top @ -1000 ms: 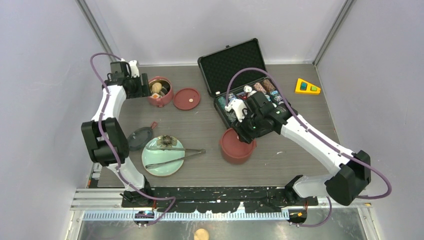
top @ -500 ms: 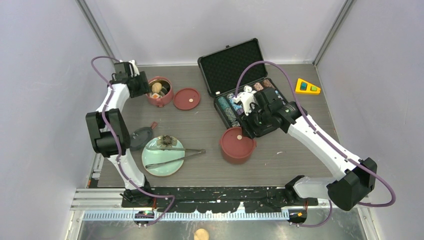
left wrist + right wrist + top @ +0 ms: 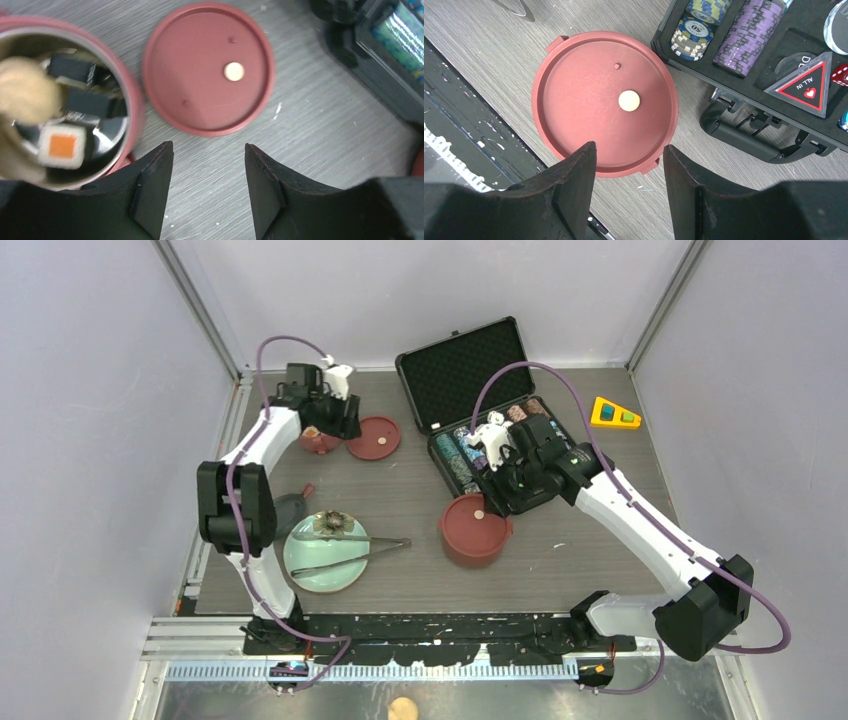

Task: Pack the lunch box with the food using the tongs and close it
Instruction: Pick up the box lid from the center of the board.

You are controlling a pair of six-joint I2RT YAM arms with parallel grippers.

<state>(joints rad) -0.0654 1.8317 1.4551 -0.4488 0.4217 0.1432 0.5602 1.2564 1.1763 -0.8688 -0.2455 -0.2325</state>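
Note:
The lunch box lies in parts. An open maroon bowl (image 3: 127, 95) (image 3: 318, 440) holds food: a beige bun (image 3: 25, 95) and a white sushi roll with an orange top (image 3: 62, 145). Its flat red lid (image 3: 207, 67) (image 3: 373, 437) lies just to the right. My left gripper (image 3: 209, 150) (image 3: 338, 425) hovers open over bare table between bowl and lid. A second tier (image 3: 604, 102) (image 3: 475, 530) has its red lid on. Above that tier's edge my right gripper (image 3: 629, 150) (image 3: 498, 503) is open and empty. The silver tongs (image 3: 350, 550) rest across the pale green plate (image 3: 310, 578).
A dark frilly piece (image 3: 330, 523) sits on the plate's far edge. The dark top lid (image 3: 280, 515) lies left of the plate. An open black case of poker chips (image 3: 470, 365) (image 3: 774, 50) stands behind the covered tier. At the back right lies a yellow wedge toy (image 3: 614, 413).
My left gripper swung right, from the bowl's left side to above the gap between bowl and flat lid, its jaws narrowing slightly. My right gripper drew back from the covered tier, then held still.

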